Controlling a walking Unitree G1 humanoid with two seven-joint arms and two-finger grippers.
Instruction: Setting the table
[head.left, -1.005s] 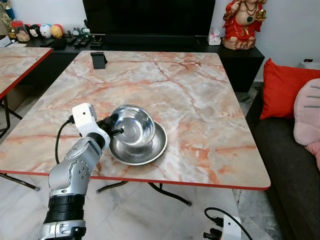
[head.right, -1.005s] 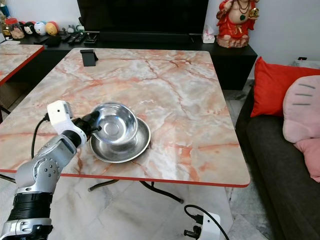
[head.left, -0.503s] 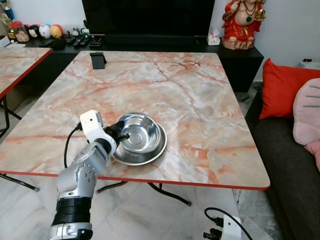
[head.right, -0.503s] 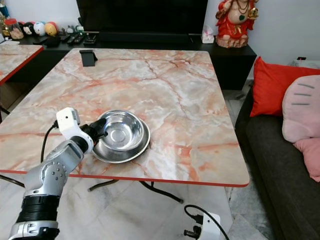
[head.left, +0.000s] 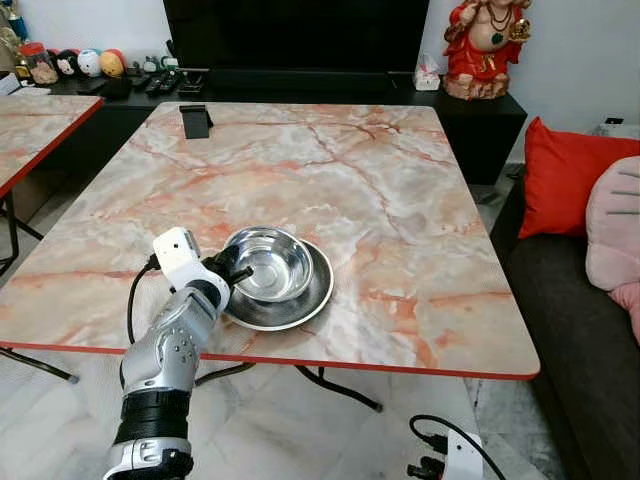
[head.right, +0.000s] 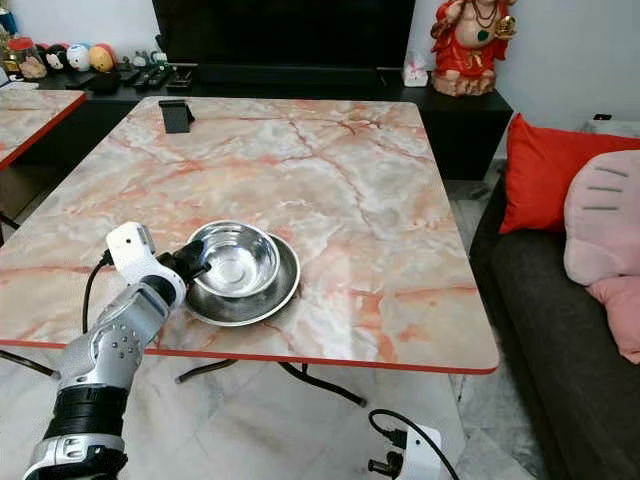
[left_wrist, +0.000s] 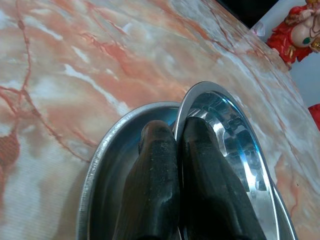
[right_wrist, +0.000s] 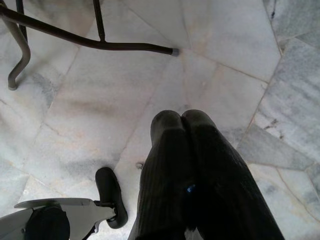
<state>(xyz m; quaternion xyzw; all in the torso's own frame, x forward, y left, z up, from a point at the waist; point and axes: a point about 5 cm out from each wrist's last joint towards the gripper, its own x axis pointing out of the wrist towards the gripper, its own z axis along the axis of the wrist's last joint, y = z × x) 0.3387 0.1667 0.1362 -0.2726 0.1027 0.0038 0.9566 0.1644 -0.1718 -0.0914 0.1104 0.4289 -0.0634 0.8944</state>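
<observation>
Two steel pieces sit stacked near the front edge of the marble-patterned desk (head.left: 400, 200): a bowl (head.left: 270, 264) resting in a shallow steel plate (head.left: 310, 297). From my remote station I see the left claw (left_wrist: 176, 131) pinching the bowl's rim on the side away from the red cushion (head.left: 565, 175), one black finger (left_wrist: 152, 170) outside the wall over the plate, the other inside the bowl. Bowl and plate lie on the desk's near half, about midway between its left and right sides, well apart from the small black stand (head.left: 197, 120) at the desk's far edge. A red figurine (head.left: 485, 45) stands on the dark cabinet (head.left: 480, 120) beyond the desk, on the cushion's side. My right claw (right_wrist: 182, 120) hangs low beside the desk, its two fingers pressed together with nothing between them, pointing at the pale marble floor (right_wrist: 75, 115) close to a black desk leg (right_wrist: 90, 42).
</observation>
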